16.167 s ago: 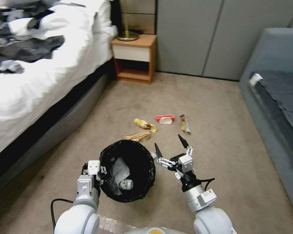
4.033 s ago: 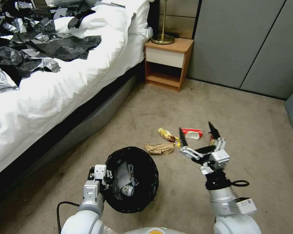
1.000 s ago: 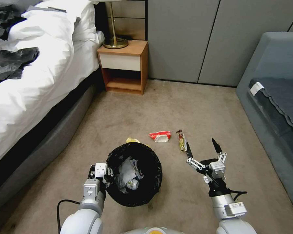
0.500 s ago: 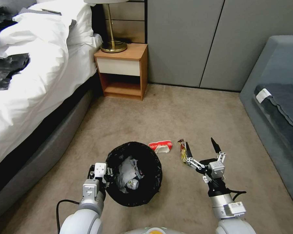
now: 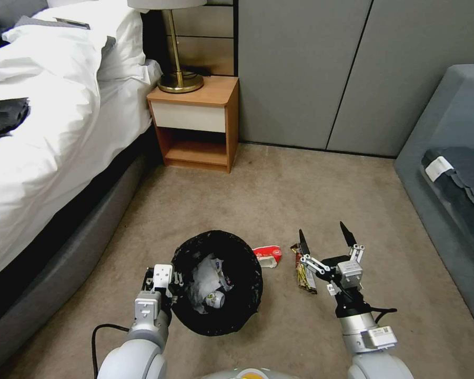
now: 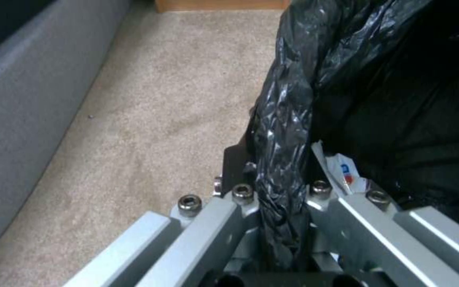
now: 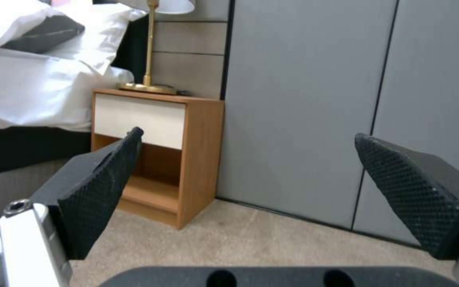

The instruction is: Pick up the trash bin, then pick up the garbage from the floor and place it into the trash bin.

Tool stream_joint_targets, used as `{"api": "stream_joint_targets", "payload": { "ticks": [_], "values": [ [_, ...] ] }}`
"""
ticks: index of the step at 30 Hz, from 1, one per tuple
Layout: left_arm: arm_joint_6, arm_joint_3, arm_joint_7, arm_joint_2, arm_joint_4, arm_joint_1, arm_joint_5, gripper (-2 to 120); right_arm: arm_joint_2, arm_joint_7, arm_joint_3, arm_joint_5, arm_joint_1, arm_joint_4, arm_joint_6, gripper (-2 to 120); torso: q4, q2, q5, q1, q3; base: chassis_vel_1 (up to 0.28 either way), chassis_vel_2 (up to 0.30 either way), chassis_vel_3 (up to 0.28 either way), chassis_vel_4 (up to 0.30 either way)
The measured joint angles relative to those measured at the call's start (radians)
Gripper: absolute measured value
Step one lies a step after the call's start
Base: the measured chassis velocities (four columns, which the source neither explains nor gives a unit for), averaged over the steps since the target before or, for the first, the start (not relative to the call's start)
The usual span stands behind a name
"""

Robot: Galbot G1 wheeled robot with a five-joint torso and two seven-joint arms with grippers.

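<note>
The trash bin (image 5: 231, 310), lined with a black bag, hangs just above the carpet low in the head view. My left gripper (image 5: 169, 288) is shut on the near-left part of its rim; the left wrist view shows the bin's black liner (image 6: 293, 119) pinched in the left gripper (image 6: 281, 187). White tissue and a small bottle (image 5: 215, 300) lie inside. A red-white wrapper (image 5: 268, 255) lies on the floor against the bin's far right side. A dark snack wrapper (image 5: 303, 272) lies beside it. My right gripper (image 5: 323, 236) hovers open just right of the dark wrapper, and its wide-apart fingers (image 7: 99, 191) point toward the wall.
A white bed (image 5: 42, 158) with a grey base runs along the left. A wooden nightstand (image 5: 194, 123) with a brass lamp (image 5: 180, 79) stands against the grey wall panels. A grey sofa (image 5: 447, 173) borders the right. Bare carpet (image 5: 279, 195) lies ahead.
The camera has moved forward and turned, so the floor litter now sits nearer. The dark wrapper is now right beside my open right gripper. The yellow wrapper has slipped from sight behind the bin.
</note>
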Motion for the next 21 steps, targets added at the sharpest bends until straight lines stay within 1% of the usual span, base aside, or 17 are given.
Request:
{"api": "stream_joint_targets", "payload": {
  "ticks": [5, 9, 12, 13, 14, 17, 18, 20, 21],
  "values": [
    [0.000, 0.000, 0.000, 0.000, 0.000, 0.001, 0.000, 1, -0.005, -0.002, 0.000, -0.001, 0.028, -0.004, -0.001, 97, 0.0001, 0.000, 0.0000, 0.000, 0.000, 0.000, 0.000, 0.000, 0.000],
    [0.000, -0.001, 0.000, 0.002, 0.001, 0.001, 0.000, 1, -0.012, -0.002, -0.007, -0.003, 0.072, -0.010, -0.035, 97, 0.0000, 0.000, 0.0000, 0.000, 0.000, 0.000, 0.000, 0.000, 0.000],
    [0.001, -0.003, 0.001, 0.003, 0.001, 0.001, 0.000, 1, -0.019, -0.001, -0.017, -0.001, 0.113, -0.016, -0.074, 99, 0.0000, 0.000, 0.0000, 0.000, 0.000, 0.000, 0.000, 0.000, 0.000],
    [0.002, -0.003, 0.001, 0.003, 0.001, 0.001, 0.000, 1, -0.024, 0.001, -0.026, 0.006, 0.143, -0.022, -0.105, 100, 0.0001, 0.000, -0.0001, 0.000, 0.000, 0.000, 0.000, 0.000, 0.000],
    [0.002, -0.003, 0.001, 0.003, 0.001, 0.001, 0.000, 1, -0.024, 0.001, -0.026, 0.006, 0.143, -0.022, -0.105, 100, 0.0001, 0.000, -0.0001, 0.000, 0.000, 0.000, 0.000, 0.000, 0.000],
    [0.004, -0.006, 0.001, 0.003, 0.001, 0.002, -0.001, 1, -0.042, 0.017, -0.065, 0.043, 0.200, -0.042, -0.186, 100, 0.0002, 0.000, 0.0000, 0.000, 0.000, 0.000, 0.000, 0.000, 0.000],
    [0.004, -0.006, 0.001, 0.003, 0.001, 0.002, -0.001, 1, -0.042, 0.017, -0.065, 0.043, 0.200, -0.042, -0.186, 100, 0.0002, 0.000, 0.0000, 0.000, 0.000, 0.000, 0.000, 0.000, 0.000],
    [0.005, -0.008, 0.001, 0.003, 0.000, 0.003, -0.001, 1, -0.055, 0.034, -0.091, 0.070, 0.227, -0.057, -0.243, 100, 0.0002, 0.000, 0.0000, 0.000, 0.000, 0.000, 0.000, 0.000, 0.000],
    [0.005, -0.008, 0.001, 0.003, 0.000, 0.003, -0.001, 1, -0.055, 0.034, -0.091, 0.070, 0.227, -0.057, -0.243, 100, 0.0002, 0.000, 0.0000, 0.000, 0.000, 0.000, 0.000, 0.000, 0.000]
  ]
}}
